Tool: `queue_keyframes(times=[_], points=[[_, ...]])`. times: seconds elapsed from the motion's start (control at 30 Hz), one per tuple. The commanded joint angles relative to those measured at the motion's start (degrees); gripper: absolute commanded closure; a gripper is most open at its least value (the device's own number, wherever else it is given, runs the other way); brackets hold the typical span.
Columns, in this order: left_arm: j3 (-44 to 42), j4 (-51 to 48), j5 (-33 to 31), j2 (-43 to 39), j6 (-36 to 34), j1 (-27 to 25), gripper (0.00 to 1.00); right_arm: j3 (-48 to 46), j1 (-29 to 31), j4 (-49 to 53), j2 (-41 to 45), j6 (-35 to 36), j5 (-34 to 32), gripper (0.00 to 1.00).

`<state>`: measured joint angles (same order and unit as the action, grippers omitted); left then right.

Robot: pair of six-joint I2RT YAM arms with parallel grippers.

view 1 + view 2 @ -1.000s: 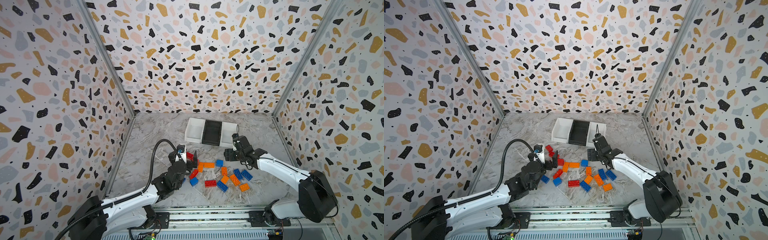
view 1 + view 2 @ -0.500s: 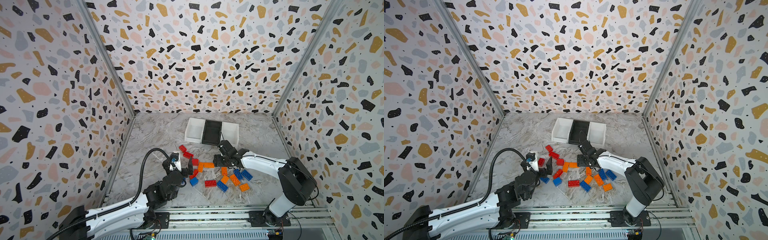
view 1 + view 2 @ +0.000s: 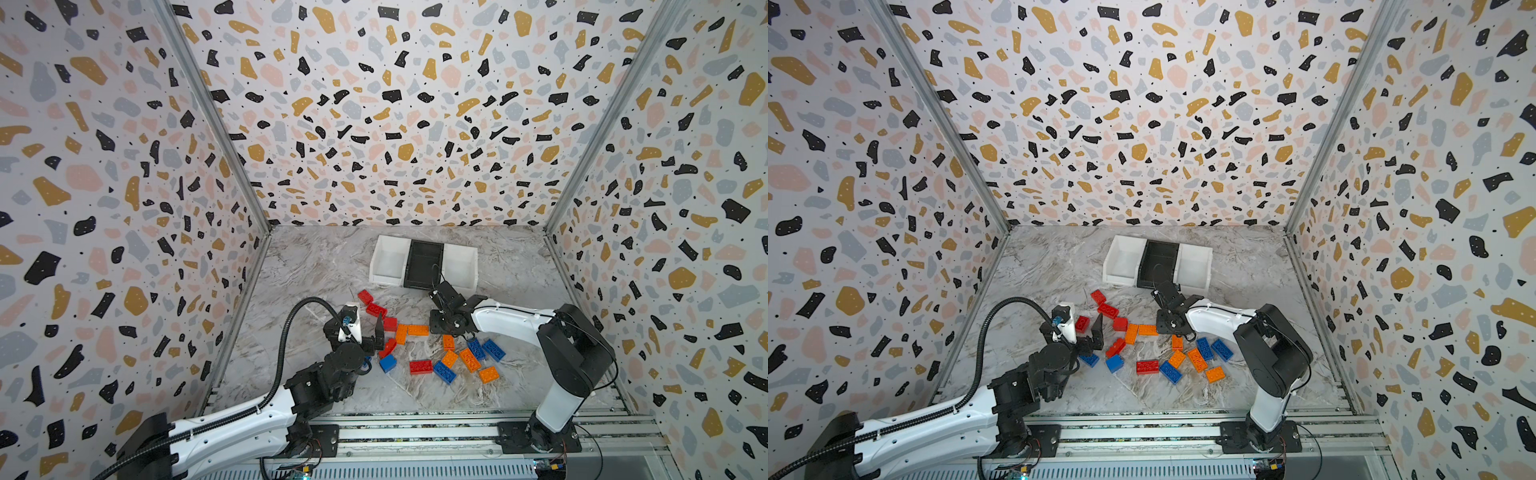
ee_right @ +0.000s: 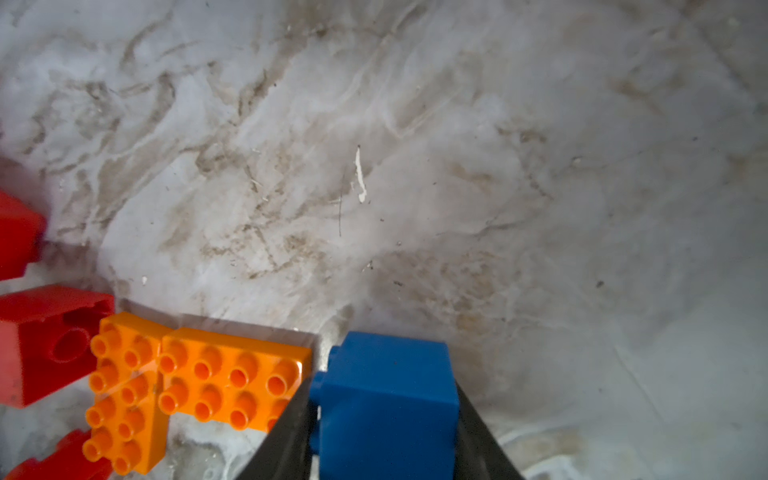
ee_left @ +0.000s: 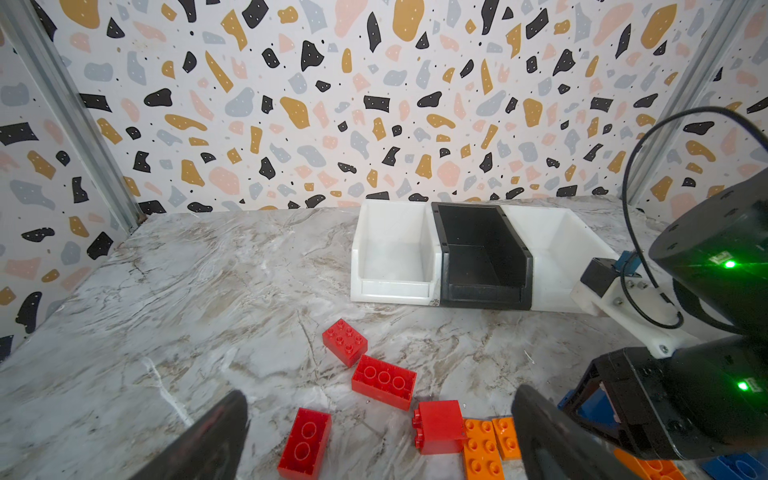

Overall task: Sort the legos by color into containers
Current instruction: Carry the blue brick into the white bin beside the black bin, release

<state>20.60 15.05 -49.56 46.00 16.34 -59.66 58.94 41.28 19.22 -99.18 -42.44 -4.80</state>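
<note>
Right wrist: right hand (image 4: 384, 432) pinching blue lego (image 4: 390, 382), low over tabletop (image 4: 374, 166).

Top views high overhead, sharing whole table (image 3: 324, 266), right wrist view close on legos (image 5: 383, 381), left one looking across to bins and wall

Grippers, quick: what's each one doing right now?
Left gripper: open, holding nothing.
Right gripper: closed on a blue brick.

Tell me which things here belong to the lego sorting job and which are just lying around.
Part of the job: red legos, orange legos, blue legos, the blue brick clamped in the right gripper, the open left gripper, white bins, black bin.
Not part of it, only fixtures: marble tabletop, speckled walls, front rail.
</note>
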Motion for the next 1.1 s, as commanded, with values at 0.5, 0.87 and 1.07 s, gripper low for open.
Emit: queue_keyframes(times=[0.5, 0.87, 1.07], points=[[9.87, 10.46, -0.27, 14.99, -5.22, -0.20, 0.00, 26.18, -7.12, 7.83, -3.04, 12.04, 1.75, 0.58], [15.62, 13.05, -0.60, 24.25, -4.38, 1.11, 0.00, 42.90, -10.83, 9.46, -17.28, 16.57, 5.63, 0.60], [16.80, 13.94, -0.89, 25.68, -4.62, 3.62, 0.00, 45.83, -15.15, 12.26, -17.17, 18.71, 6.64, 0.60]])
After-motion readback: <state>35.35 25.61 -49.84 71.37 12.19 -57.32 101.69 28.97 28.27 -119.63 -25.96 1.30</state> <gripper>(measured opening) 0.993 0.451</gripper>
